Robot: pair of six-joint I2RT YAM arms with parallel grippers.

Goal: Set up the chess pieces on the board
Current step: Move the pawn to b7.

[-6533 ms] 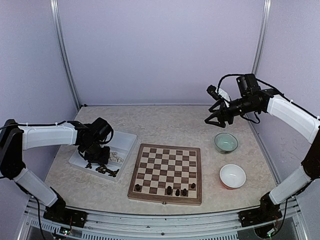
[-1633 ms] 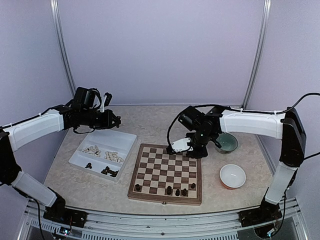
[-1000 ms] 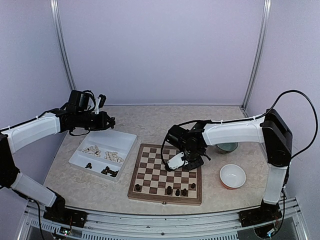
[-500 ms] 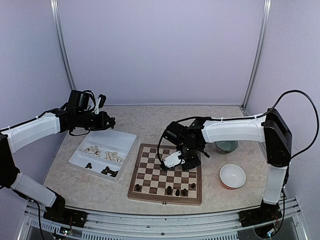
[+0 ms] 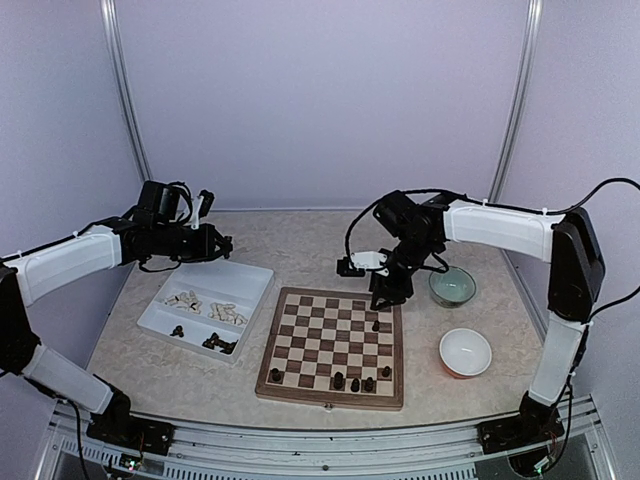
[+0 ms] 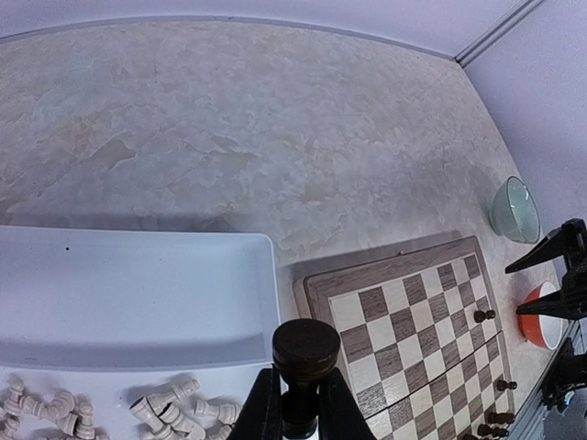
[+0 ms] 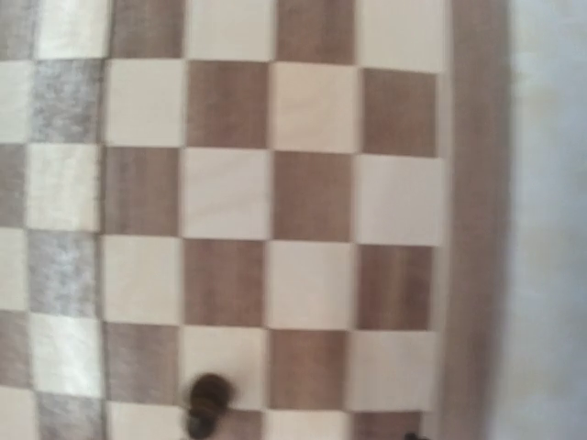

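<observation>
Board, top view: we see the board, dark brown and cream checks inside a brown wooden border, lying flat at mid-table.
Pieces, top view: five dark chessmen stand along its near rows; a lone dark piece stands upright toward the far right.
Right gripper, top view: the right gripper hangs over the board's far edge, just beyond the lone dark piece and apart from it; we read its jaws as spread, holding nothing.
Left gripper, top view: the left gripper hovers beyond the far rim of the white tray.
Left wrist view: the jaws are clamped on the stem of a held dark piece, glossy, round-topped and upright; under it we see cream pieces tumbled in the tray, with the board to the right.
Bowls, left wrist view: a green bowl and an orange bowl sit past the board.
Right wrist view: blurred checks fill the frame; we make out a blurred dark piece near the bottom edge.
</observation>
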